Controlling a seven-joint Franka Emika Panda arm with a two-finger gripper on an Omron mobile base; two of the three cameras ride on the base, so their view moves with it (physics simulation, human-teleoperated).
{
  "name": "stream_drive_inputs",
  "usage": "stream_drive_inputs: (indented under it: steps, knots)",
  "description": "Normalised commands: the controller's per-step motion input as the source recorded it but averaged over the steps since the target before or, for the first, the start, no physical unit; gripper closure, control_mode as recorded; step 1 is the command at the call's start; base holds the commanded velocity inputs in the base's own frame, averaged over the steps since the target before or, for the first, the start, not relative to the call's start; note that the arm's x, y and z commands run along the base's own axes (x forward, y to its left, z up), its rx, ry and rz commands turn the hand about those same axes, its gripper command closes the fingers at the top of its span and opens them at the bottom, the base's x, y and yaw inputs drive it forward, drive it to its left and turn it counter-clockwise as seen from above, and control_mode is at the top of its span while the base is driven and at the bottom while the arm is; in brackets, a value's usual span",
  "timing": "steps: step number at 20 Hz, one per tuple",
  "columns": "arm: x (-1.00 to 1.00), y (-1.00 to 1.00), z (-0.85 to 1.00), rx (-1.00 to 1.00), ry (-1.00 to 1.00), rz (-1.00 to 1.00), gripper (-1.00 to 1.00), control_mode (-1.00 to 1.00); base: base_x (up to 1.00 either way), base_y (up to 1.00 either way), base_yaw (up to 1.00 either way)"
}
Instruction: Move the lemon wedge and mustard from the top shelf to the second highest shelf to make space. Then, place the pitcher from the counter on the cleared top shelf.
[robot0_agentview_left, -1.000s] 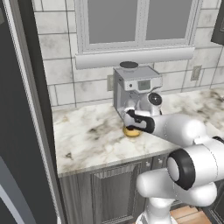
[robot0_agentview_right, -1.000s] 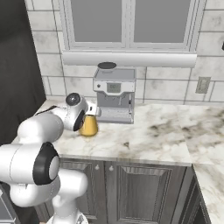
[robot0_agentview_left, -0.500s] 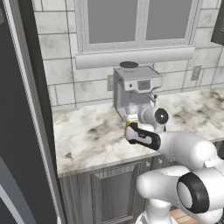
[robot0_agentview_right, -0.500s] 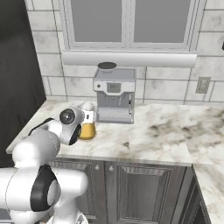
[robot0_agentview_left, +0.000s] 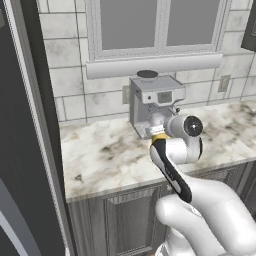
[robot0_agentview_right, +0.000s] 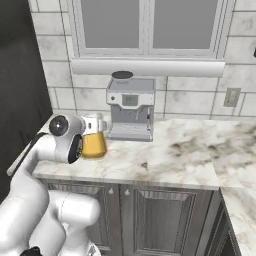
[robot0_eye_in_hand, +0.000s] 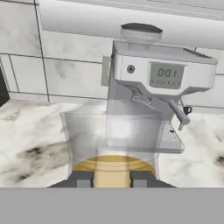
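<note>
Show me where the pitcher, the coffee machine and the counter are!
pitcher (robot0_agentview_right: 93, 143): right base view, on its orange lower part.
coffee machine (robot0_agentview_right: 131, 107): right base view, on its grey front.
counter (robot0_agentview_right: 175, 160): right base view, on bare marbled stone.

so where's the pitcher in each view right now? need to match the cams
Left base view: pitcher at centre, a sliver of amber rim behind the arm's wrist, in front of the coffee machine.
Right base view: left of centre, amber body held above the counter, left of the coffee machine, beside the wrist.
Hand view: bottom centre, clear wall with amber base between the gripper fingertips.
Shared landmark: the coffee machine under the window.
</note>
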Motion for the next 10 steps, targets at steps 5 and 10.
stream_drive_inputs:
  steps: [5,10]
  knots:
    - [-0.57,-0.01,0.95,-0.08,0.01,0.0,1.0,-1.0,0.0,0.0,0.0]
    - [-0.73,-0.17,0.66,-0.01,-0.03,0.0,1.0,-1.0,0.0,0.0,0.0]
